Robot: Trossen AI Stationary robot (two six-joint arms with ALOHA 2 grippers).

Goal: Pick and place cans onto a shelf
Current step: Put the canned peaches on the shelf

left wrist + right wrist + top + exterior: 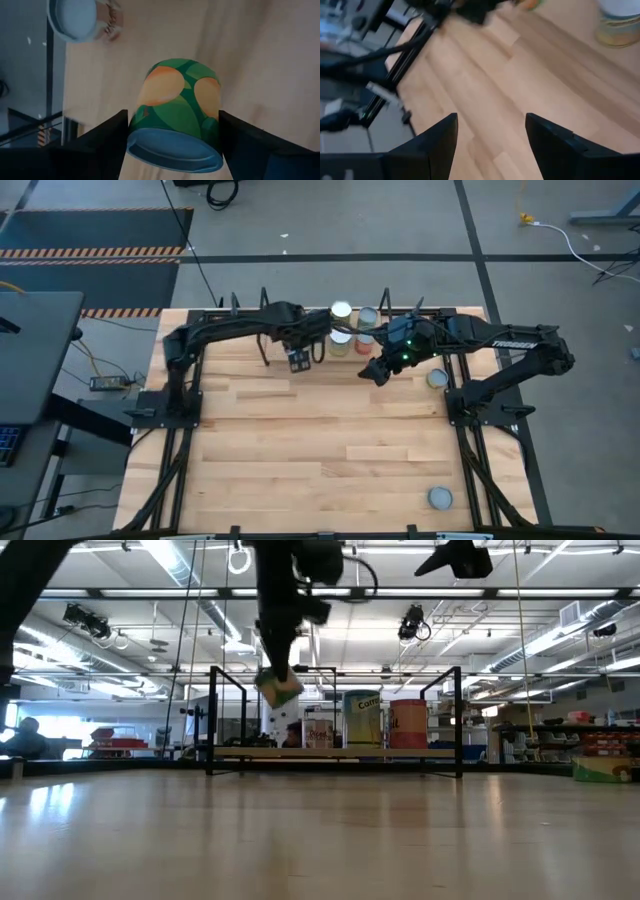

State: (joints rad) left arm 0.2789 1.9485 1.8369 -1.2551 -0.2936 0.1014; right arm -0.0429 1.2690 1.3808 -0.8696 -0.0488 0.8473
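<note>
Cans: four stand on the shelf [335, 752], three labels facing the low camera; a green one with orange fruit [177, 107] hangs tilted above the table.
Left gripper [172, 145]: fingers pinch the green can's sides, raised just before the shelf's left half.
Right gripper [490, 145]: fingers spread, nothing between them, over bare tabletop [320, 440].
Loose cans: one [437, 379] beside the right arm, another [440, 498] near the table's front right.
</note>
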